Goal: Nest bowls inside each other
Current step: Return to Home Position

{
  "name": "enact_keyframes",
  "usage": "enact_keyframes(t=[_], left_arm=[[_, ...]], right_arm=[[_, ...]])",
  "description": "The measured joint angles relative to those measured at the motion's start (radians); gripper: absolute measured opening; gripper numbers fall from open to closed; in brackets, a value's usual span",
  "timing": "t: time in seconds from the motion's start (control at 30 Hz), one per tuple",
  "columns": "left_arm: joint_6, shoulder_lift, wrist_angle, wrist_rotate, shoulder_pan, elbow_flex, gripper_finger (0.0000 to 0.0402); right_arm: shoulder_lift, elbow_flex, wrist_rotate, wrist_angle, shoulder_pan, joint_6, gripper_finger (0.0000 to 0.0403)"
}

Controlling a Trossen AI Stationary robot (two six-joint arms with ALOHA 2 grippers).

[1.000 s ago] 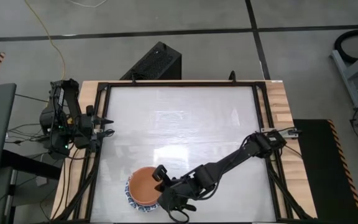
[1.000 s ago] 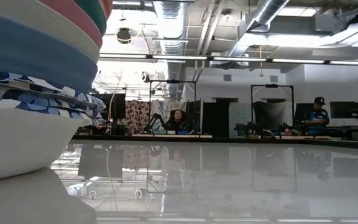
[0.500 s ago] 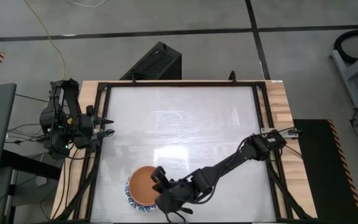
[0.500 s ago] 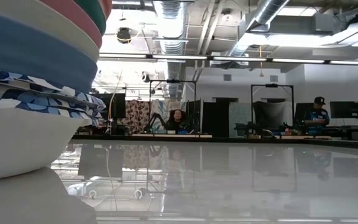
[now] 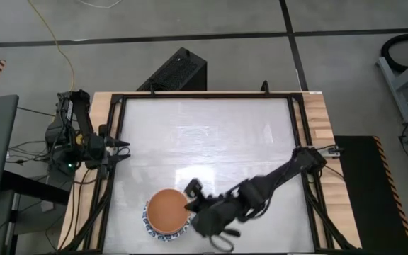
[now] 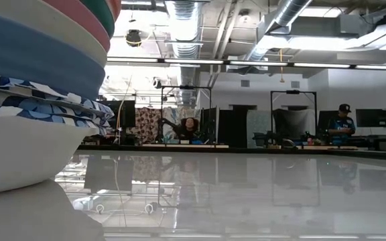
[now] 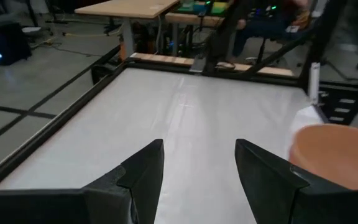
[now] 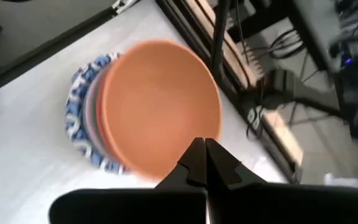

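Nested bowl stack [image 5: 166, 215], orange bowl [image 8: 160, 99] uppermost, stands on the table [image 5: 211, 134] close to the low camera. Right gripper [image 8: 204, 149] is clenched and empty, apparently just beside the stack. Left gripper [image 7: 199, 168] is spread and empty, at the table's left edge.

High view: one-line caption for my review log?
Bowls nested in one stack, orange on top; right gripper shut beside it; left gripper open at table edge.
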Motion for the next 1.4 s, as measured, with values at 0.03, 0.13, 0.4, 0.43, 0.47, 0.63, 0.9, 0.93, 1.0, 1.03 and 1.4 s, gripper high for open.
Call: enact_keyframes(t=[0.03, 0.13, 0.4, 0.43, 0.47, 0.63, 0.9, 0.93, 1.0, 1.03, 1.4], left_arm=[[0.043, 0.0, 0.044, -0.002, 0.0, 0.002, 0.0187], [0.165, 0.0, 0.166, -0.005, 0.0, 0.022, 0.0187], [0.519, 0.0, 0.359, -0.019, 0.0, 0.144, 0.0187], [0.558, 0.0, 0.371, -0.019, 0.0, 0.163, 0.0187], [0.599, 0.0, 0.386, -0.016, 0.0, 0.181, 0.0187], [0.796, -0.002, 0.484, 0.135, 0.0, 0.24, 0.0187], [1.057, -0.002, 0.657, 0.596, 0.0, 0.243, 0.0187], [1.081, -0.002, 0.679, 0.639, 0.0, 0.243, 0.0187], [1.121, -0.002, 0.723, 0.696, 0.0, 0.243, 0.0187], [1.138, -0.002, 0.742, 0.714, 0.0, 0.243, 0.0187], [1.206, -0.026, 0.68, 0.69, 0.0, 0.242, 0.0187]], right_arm=[[-0.023, 0.0, -0.019, -0.035, -0.007, 0.019, 0.0007], [-0.108, 0.0, -0.085, -0.149, -0.04, 0.069, 0.0007], [-0.352, 0.0, -0.211, -0.392, -0.201, 0.186, 0.0007], [-0.379, 0.0, -0.228, -0.402, -0.222, 0.197, 0.0007], [-0.407, 0.0, -0.245, -0.409, -0.241, 0.214, 0.0007], [-0.54, -0.056, -0.34, -0.445, -0.307, 0.269, 0.0007], [-0.885, -0.679, -0.421, -0.026, -0.348, 0.292, 0.0007], [-0.94, -0.774, -0.42, 0.057, -0.354, 0.298, 0.0008], [-1.042, -0.943, -0.417, 0.216, -0.365, 0.318, 0.0008], [-1.088, -1.019, -0.417, 0.279, -0.367, 0.329, 0.0008], [-1.518, -1.453, -0.382, 0.596, -0.371, 0.462, 0.0008]])
